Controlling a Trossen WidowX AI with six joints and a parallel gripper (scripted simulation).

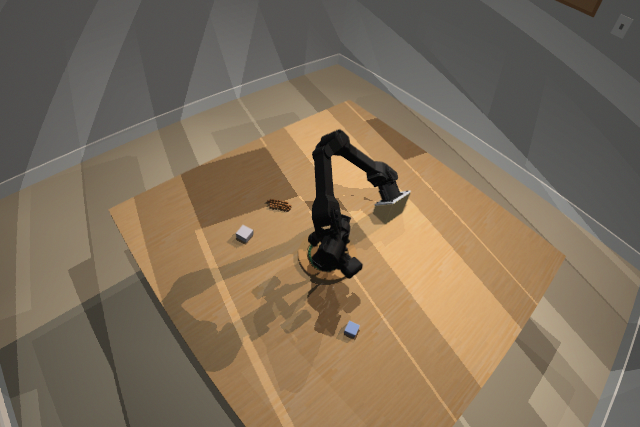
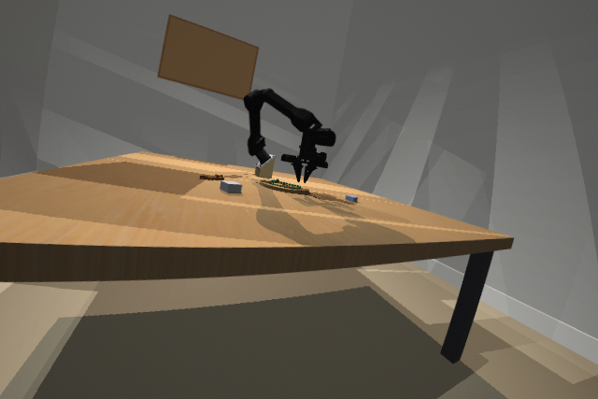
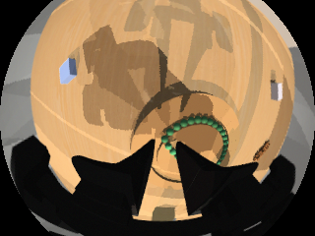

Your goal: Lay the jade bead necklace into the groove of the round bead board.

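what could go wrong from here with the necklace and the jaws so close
1. The nearly closed, empty jaws hang right over the near end of the jade necklace; any dip or sideways sweep could snag beads and drag them off the bead board.
2. One jaw hides part of the loop, so full seating is unconfirmed.
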